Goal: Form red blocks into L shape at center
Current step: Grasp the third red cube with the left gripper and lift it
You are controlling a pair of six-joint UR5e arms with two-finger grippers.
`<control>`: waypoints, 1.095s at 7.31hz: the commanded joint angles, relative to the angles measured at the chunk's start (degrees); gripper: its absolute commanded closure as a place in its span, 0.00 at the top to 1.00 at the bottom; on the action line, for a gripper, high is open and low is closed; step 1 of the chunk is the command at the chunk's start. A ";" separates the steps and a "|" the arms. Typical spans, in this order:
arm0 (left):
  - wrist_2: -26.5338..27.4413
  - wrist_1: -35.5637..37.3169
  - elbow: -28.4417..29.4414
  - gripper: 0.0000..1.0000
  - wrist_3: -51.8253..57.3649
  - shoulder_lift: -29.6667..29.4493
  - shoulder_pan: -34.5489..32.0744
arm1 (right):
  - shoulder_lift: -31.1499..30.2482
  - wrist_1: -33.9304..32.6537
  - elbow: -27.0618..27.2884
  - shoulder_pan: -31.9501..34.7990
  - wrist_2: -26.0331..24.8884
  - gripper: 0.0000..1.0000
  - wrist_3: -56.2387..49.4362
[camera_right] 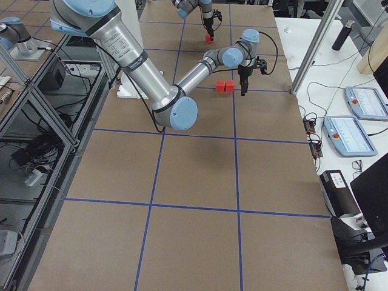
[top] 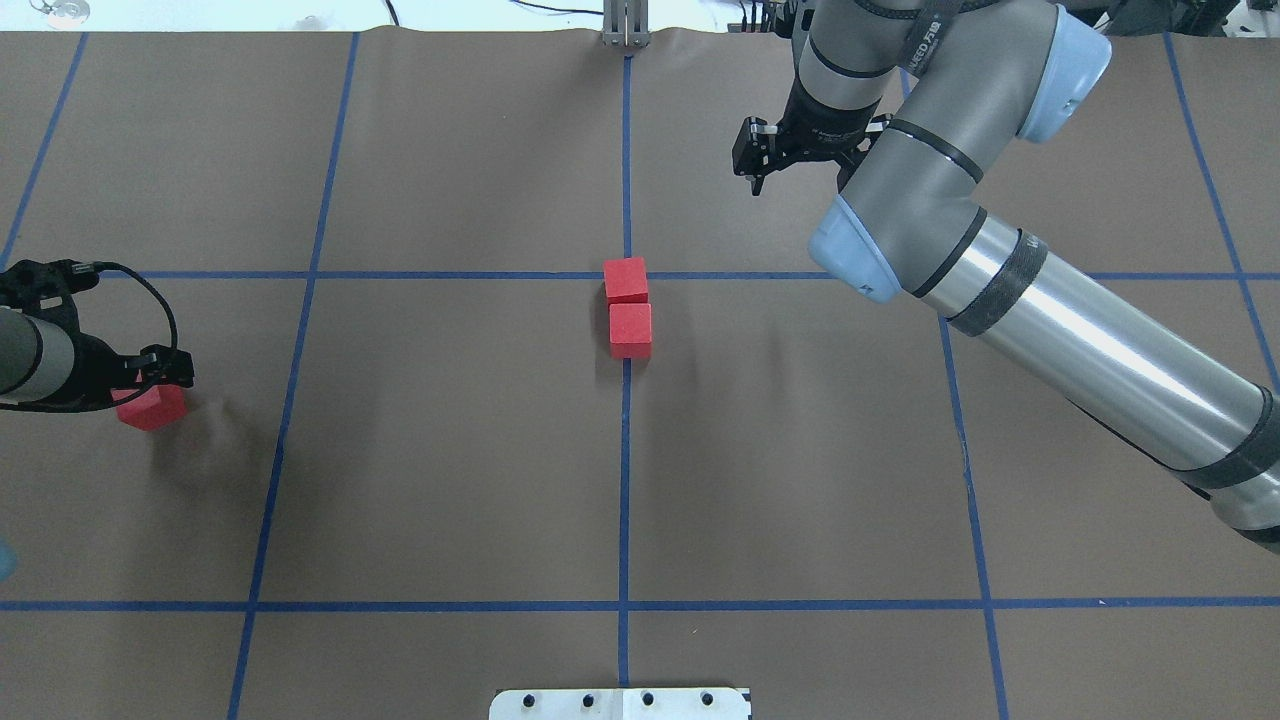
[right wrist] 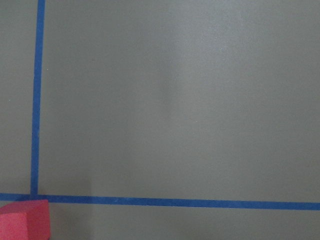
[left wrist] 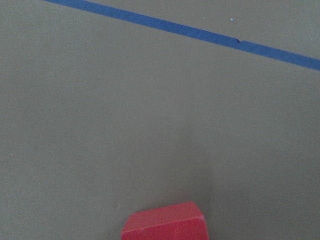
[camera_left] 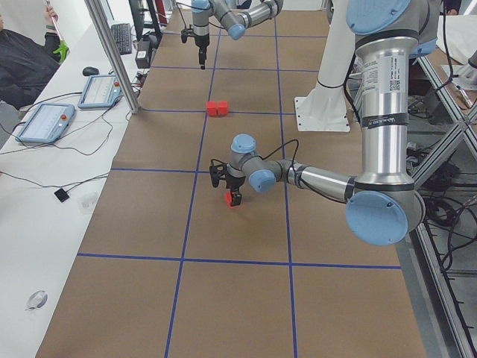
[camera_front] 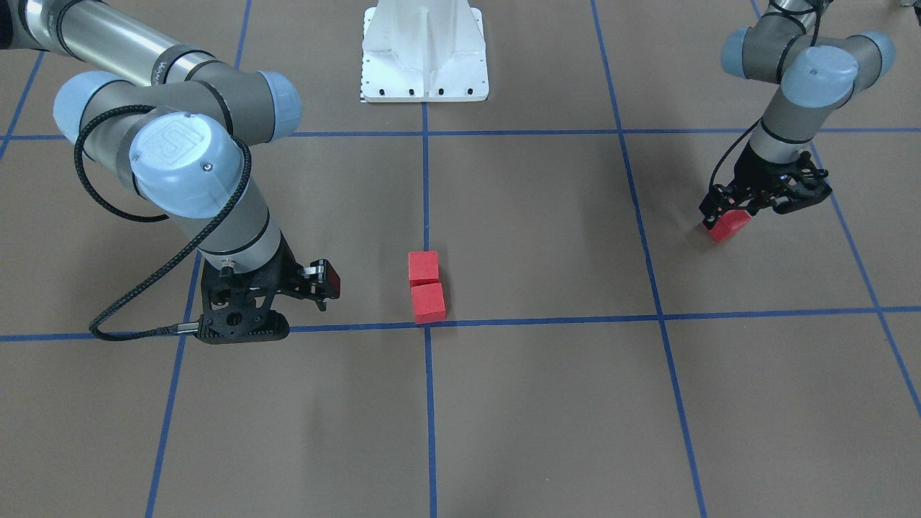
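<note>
Red blocks [top: 631, 330], three: small rigid matte cubes, probably light; best gripped across opposite flat faces. Two lie touching at the center crossing [top: 626, 268]. Third block [top: 152, 407] is between the still-open fingers of the left gripper [camera_front: 730, 212], well apart. Right gripper [camera_front: 324, 288] is empty; whether spread or closed cannot be told.

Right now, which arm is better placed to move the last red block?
Left: the left gripper is at the last block; the right gripper is far from it, near the center pair.

Brown paper [top: 450, 470] with blue tape grid [top: 450, 606] — two red blocks [top: 630, 332] touching, from centre crossing [camera_front: 429, 326] toward 6 o'clock; third block [top: 152, 409] tilted at 9 — contact unclear; white base plate [top: 620, 704] at 6.
</note>
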 commanded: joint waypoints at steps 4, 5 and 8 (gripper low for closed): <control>-0.50 2.13 -3.17 0.00 0.14 0.99 -1.45 | -1.46 -0.03 0.73 1.74 0.45 0.99 -0.61; -0.42 9.11 -5.63 0.00 0.49 -0.06 -4.16 | -2.51 -0.20 2.04 2.53 1.32 0.99 -2.36; 0.81 15.67 -3.66 0.00 5.59 -13.10 -10.31 | -5.41 -0.21 2.84 6.30 7.55 0.99 -3.25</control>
